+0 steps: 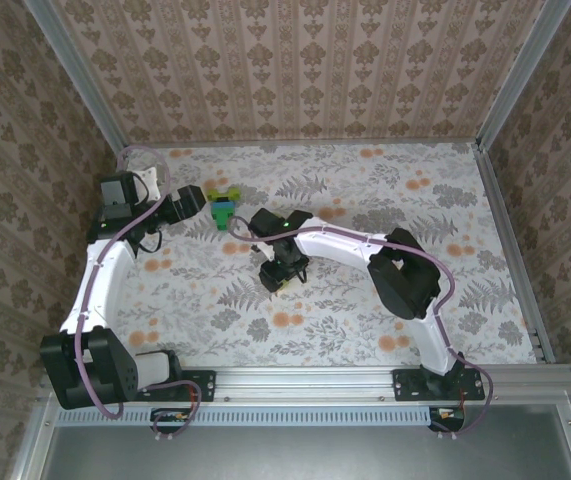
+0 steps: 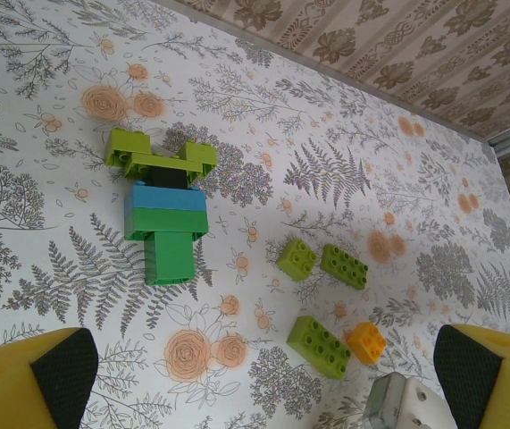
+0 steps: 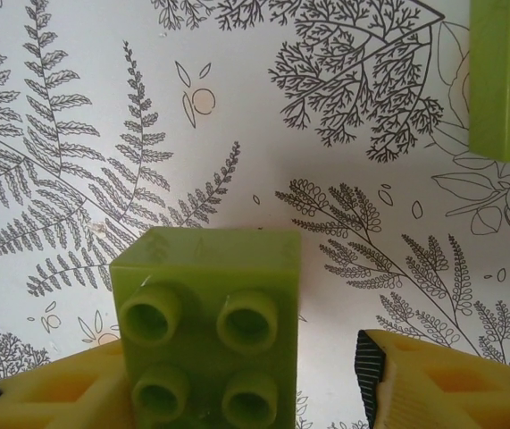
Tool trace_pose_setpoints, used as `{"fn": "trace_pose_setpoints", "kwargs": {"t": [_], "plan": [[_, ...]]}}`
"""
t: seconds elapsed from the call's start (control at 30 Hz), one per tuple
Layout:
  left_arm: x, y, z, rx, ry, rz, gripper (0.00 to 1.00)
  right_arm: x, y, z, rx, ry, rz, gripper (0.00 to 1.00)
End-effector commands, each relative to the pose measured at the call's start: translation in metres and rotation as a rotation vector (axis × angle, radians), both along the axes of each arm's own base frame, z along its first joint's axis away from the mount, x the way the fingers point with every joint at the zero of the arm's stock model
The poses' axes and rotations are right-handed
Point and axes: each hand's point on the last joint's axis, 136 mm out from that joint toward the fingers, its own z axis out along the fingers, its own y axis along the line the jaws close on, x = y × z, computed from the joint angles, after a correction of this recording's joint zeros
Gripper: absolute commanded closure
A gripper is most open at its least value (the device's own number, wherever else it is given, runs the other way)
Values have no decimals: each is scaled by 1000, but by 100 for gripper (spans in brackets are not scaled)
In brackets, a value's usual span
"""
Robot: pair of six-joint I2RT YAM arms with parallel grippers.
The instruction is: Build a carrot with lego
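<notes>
Carrot (image 2: 163,214) lies flat ahead of my left gripper (image 2: 263,380), wide open and empty; my right gripper (image 3: 246,393) stands parted around a lime brick (image 3: 205,295), touching one side only.

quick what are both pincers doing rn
left pincer: open wide, holding nothing
right pincer: open, with a lime-green brick standing between its jaws, gap on one side, not clamped

Lime brick (image 3: 205,268) glossy plastic; table cover (image 3: 326,89) matt; frame rail (image 1: 365,378) brushed metal.
</notes>
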Motion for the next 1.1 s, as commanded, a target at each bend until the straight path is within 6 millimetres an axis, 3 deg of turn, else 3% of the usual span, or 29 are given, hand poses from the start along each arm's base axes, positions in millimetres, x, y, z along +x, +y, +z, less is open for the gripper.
{"fn": "trace_pose_setpoints", "kwargs": {"t": [0.0,0.27,0.37,0.47,0.57,0.77,1.07], "plan": [[4,2,8,4,-22,-5,0,-2,3,28,48,-13,-3,37],[4,1,8,0,-23,-7,0,-1,14,84,143,-56,46,28],[4,2,8,4,-25,-5,0,14,12,97,126,-101,46,27],[3,3,8,5,-24,1,0,43,3,100,77,-144,21,26],[3,2,8,6,-23,0,0,76,-5,89,15,-156,4,26],[4,3,6,11,-19,3,0,113,-11,61,-14,-151,18,29],[4,3,7,14,-20,4,0,118,-9,23,-3,-74,27,30]]}}
